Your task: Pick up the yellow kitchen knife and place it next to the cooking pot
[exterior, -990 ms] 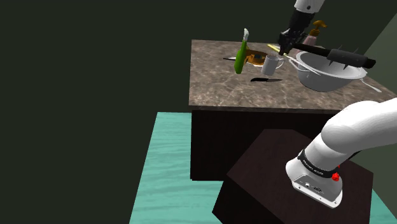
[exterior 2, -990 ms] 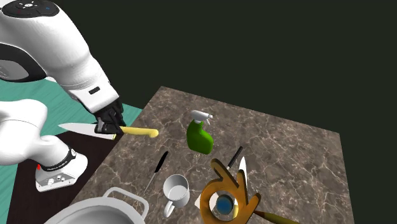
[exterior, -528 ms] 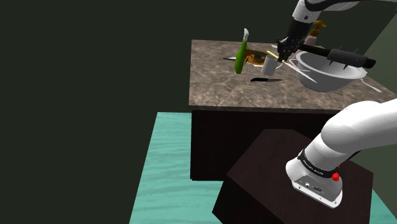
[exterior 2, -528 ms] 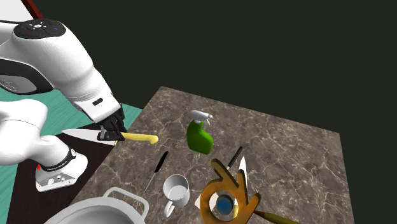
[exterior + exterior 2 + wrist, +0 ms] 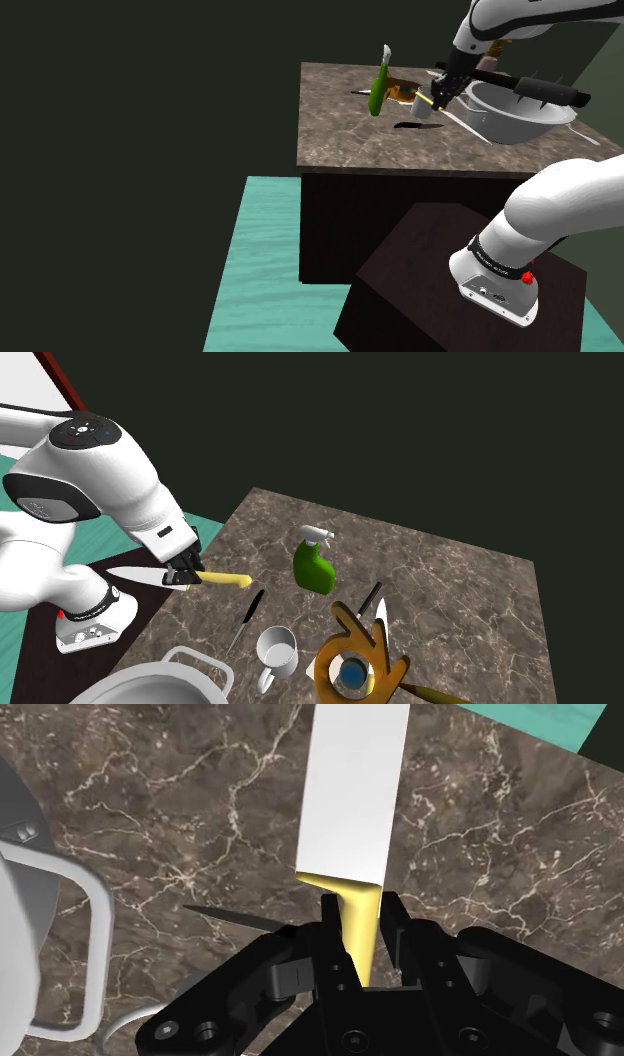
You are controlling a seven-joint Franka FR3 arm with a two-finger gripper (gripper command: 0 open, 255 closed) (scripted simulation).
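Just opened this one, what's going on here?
The white arm's black two-finger gripper is shut on a kitchen knife with a yellow handle and a white blade, holding it above the brown marbled countertop. The large grey cooking pot stands close by, with a white mug and a small black knife near it. The kitchen knife has not yet been set down.

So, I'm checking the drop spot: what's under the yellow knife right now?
Brown marbled counter lies beneath the yellow knife, with a thin black knife beside it, passing behind the pincer. What its blade covers cannot be seen.
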